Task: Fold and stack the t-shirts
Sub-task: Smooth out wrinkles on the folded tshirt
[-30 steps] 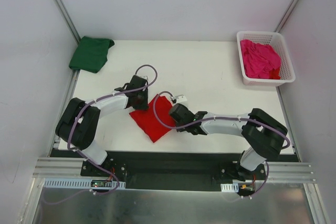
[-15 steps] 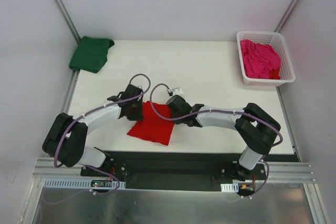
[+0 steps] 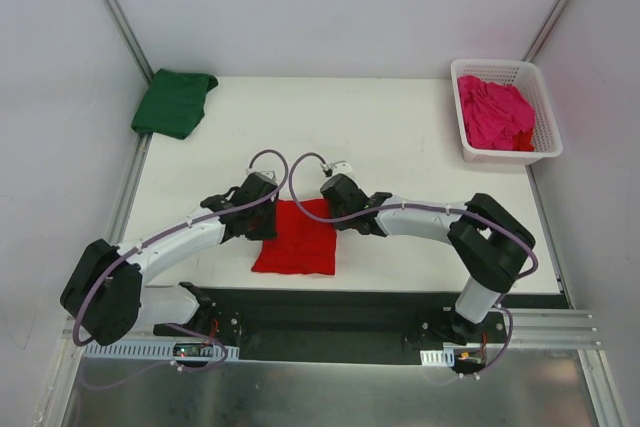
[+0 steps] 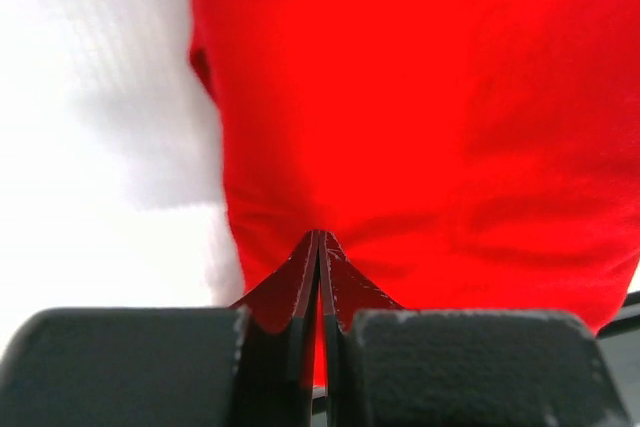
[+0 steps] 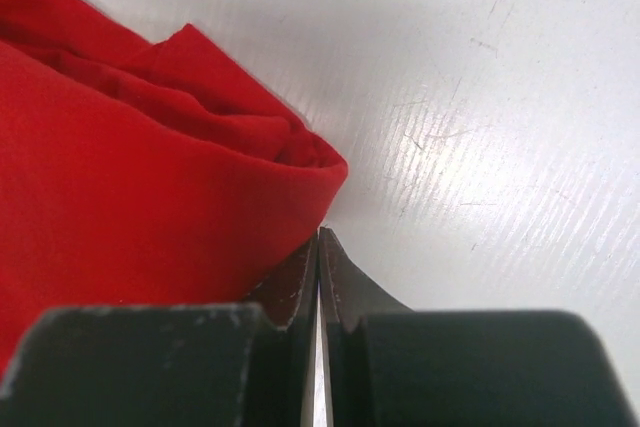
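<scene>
The red t-shirt point(image 3: 296, 239) lies folded into a small square near the table's front edge. My left gripper point(image 3: 270, 221) is at its left upper edge, jaws shut; in the left wrist view the tips point(image 4: 319, 235) pinch the red cloth point(image 4: 430, 97), which puckers there. My right gripper point(image 3: 327, 208) is at the shirt's upper right corner, jaws shut; in the right wrist view the tips point(image 5: 319, 232) touch the folded edge of the red cloth point(image 5: 130, 197) with bare table behind. The dark green t-shirt point(image 3: 175, 102) lies folded at the far left. The magenta t-shirt point(image 3: 495, 112) is crumpled in the basket.
A white lattice basket point(image 3: 549, 117) stands at the far right corner of the white table point(image 3: 400, 132). Metal frame posts run along the left and right edges. A black base rail sits just below the red shirt.
The red shirt has turned from a diamond to a square. Both grippers moved with it, the left one toward the front edge, the right one slightly away from it.
</scene>
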Motion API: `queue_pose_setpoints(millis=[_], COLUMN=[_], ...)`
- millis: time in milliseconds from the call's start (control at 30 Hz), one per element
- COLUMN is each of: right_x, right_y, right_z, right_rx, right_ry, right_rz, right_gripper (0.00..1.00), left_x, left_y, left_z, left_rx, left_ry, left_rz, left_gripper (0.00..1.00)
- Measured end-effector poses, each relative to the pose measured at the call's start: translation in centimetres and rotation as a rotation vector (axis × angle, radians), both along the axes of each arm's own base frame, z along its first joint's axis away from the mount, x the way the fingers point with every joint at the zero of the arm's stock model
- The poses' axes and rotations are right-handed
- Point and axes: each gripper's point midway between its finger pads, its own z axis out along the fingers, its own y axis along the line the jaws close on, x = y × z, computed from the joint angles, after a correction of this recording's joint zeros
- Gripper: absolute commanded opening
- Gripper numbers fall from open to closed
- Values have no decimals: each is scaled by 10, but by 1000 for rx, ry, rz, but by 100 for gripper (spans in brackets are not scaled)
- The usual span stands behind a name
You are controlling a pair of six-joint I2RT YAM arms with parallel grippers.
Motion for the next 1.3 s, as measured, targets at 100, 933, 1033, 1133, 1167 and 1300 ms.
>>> queue_pose_setpoints(millis=[100,933,1033,1133,1167,1300], right_x=[1,-17,-18,-19,-19,-20], right_y=[-1,-30,-29,-29,-28,-27], right_z=[1,45,46,47,48,53], right_rx=[-6,44,51,58,62,78], right_ry=[-4,-61,-58,-53,-53,-57], right_rz=[1,-7,-3,2,3,5], right_gripper=[1,13,13,13,13,13], left_x=[0,1,-8,-13,-14,-13], left_y=[8,43,39,39,40,42], left_z=[5,32,15,3,0,-3], left_rx=[25,-294,-361,-423,-437,-471], left_ry=[-19,-157,-127,-119,-118,-130], left_rz=[17,143,153,179,190,203], left_gripper=[7,88,88,88,88,88])
